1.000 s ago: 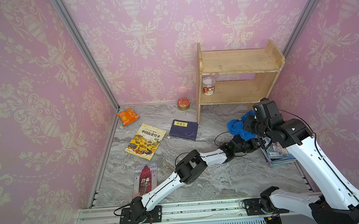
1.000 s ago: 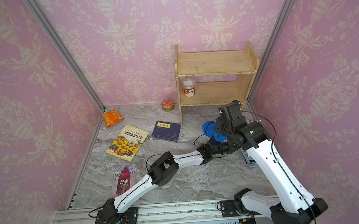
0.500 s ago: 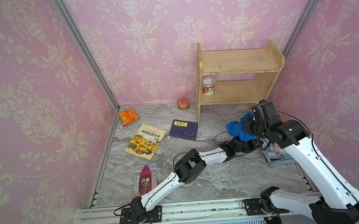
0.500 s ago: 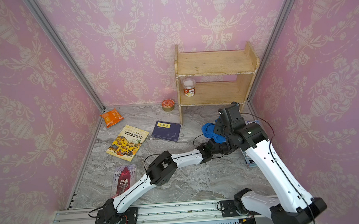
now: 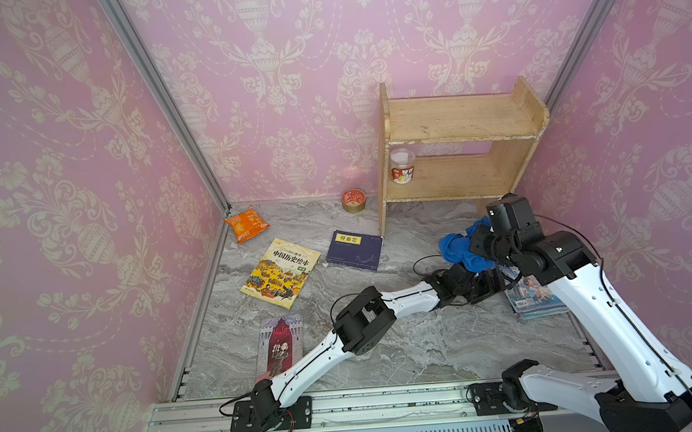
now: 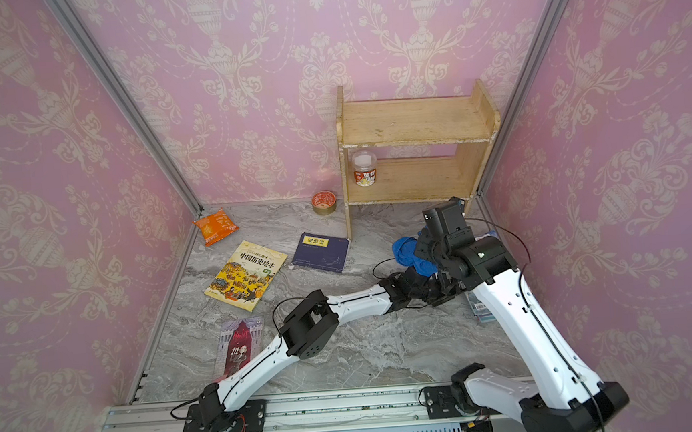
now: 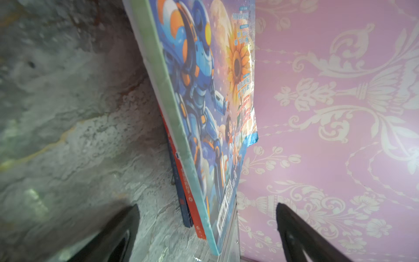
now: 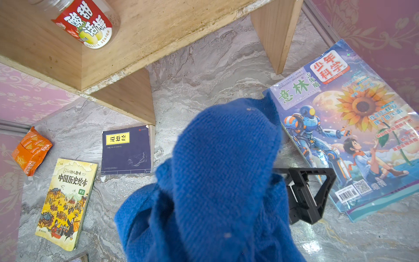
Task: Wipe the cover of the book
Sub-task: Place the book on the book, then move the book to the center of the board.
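Note:
The book point(image 5: 535, 300) is a glossy magazine with a blue robot and a sunflower on its cover point(image 8: 353, 127). It lies on top of a small stack by the right wall. My left gripper point(image 5: 488, 288) is open at the book's near edge, and that edge point(image 7: 199, 177) shows just ahead of the two spread fingers point(image 8: 306, 195). My right gripper point(image 5: 479, 244) hovers left of the book, shut on a blue cloth point(image 8: 217, 172) that hangs down and hides its jaws. The cloth point(image 6: 411, 254) hangs above the left gripper.
A wooden shelf point(image 5: 455, 134) with a jar point(image 5: 403, 170) stands at the back right. A navy book point(image 5: 355, 249), a yellow picture book point(image 5: 280, 273), a dark book point(image 5: 280, 346), an orange snack bag point(image 5: 245, 224) and a can point(image 5: 353, 200) lie on the marble floor.
My left gripper has opened at the book's edge. The right arm with the cloth has barely moved.

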